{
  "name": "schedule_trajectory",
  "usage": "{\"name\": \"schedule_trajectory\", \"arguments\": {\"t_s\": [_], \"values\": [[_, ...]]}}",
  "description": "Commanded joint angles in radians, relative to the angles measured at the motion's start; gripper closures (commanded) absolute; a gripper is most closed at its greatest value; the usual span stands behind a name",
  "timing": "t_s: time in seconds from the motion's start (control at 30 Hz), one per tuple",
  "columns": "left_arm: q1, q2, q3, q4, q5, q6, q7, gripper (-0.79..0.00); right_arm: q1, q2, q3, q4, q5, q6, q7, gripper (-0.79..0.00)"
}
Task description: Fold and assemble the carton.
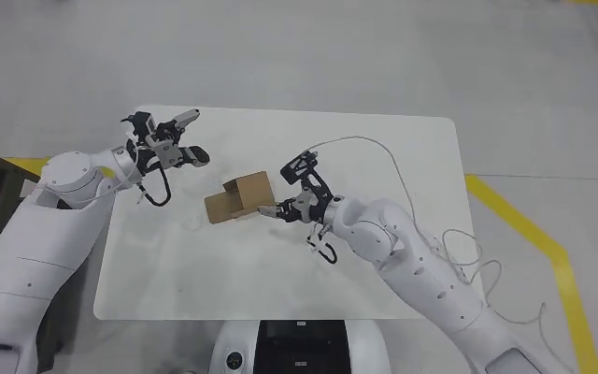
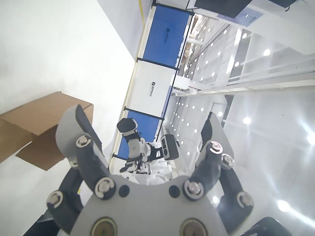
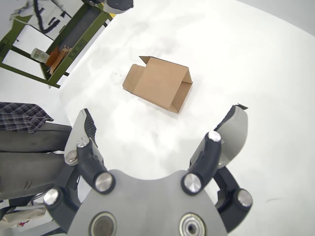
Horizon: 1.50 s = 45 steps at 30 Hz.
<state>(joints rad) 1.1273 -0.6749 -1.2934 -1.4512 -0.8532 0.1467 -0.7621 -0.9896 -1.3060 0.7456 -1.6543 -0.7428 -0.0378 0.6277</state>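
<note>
On the table [image 1: 374, 140], left hand [image 2: 145, 112] and right hand [image 3: 161, 111] gape, carton [image 1: 241, 197] untouched.

Room and background. A white table [image 1: 280, 271] with rounded corners stands on a pale grey floor [image 1: 280, 47]. A yellow line [image 1: 523, 220] painted on the floor runs at an angle past the table's right side; a short stretch of it also shows at the left. A green metal rack [image 3: 73, 42] stands just beside one table edge, with scraps of cardboard in its tray. A plaid cloth [image 3: 22, 119] lies near it. Farther off, a row of black-framed partition panels, blue [image 2: 167, 37] and white [image 2: 152, 87], borders the work area along another yellow floor line. Rows of round ceiling lights [image 2: 246, 120] give bright, even light.
</note>
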Motion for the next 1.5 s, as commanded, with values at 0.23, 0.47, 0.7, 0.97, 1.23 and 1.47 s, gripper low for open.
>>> {"name": "schedule_trajectory", "arguments": {"t_s": [0.23, 0.47, 0.7, 0.97, 1.23, 1.47], "values": [[0.149, 0.011, -0.123, -0.085, -0.019, -0.024, 0.034, -0.785, 0.040, -0.051, -0.106, 0.053, -0.009, 0.061, -0.067, -0.785], [0.178, 0.007, -0.139, -0.106, -0.024, -0.029, 0.017, -0.785, 0.040, -0.051, -0.106, 0.053, -0.009, 0.061, -0.067, -0.785], [0.180, 0.006, -0.142, -0.103, -0.024, -0.031, 0.037, -0.785, 0.024, -0.060, -0.111, 0.074, 0.000, 0.076, -0.123, -0.785], [0.217, 0.000, -0.219, -0.065, -0.056, -0.064, 0.078, -0.785, 0.088, -0.145, -0.201, 0.226, 0.056, 0.212, -0.252, -0.785], [0.284, -0.005, -0.293, -0.070, -0.073, -0.080, 0.076, -0.785, 0.158, -0.227, -0.300, 0.319, -0.025, 0.404, -0.212, -0.785], [0.318, -0.012, -0.329, -0.086, -0.073, -0.081, 0.071, -0.785, 0.179, -0.258, -0.342, 0.337, -0.178, 0.534, -0.140, -0.785]]}}
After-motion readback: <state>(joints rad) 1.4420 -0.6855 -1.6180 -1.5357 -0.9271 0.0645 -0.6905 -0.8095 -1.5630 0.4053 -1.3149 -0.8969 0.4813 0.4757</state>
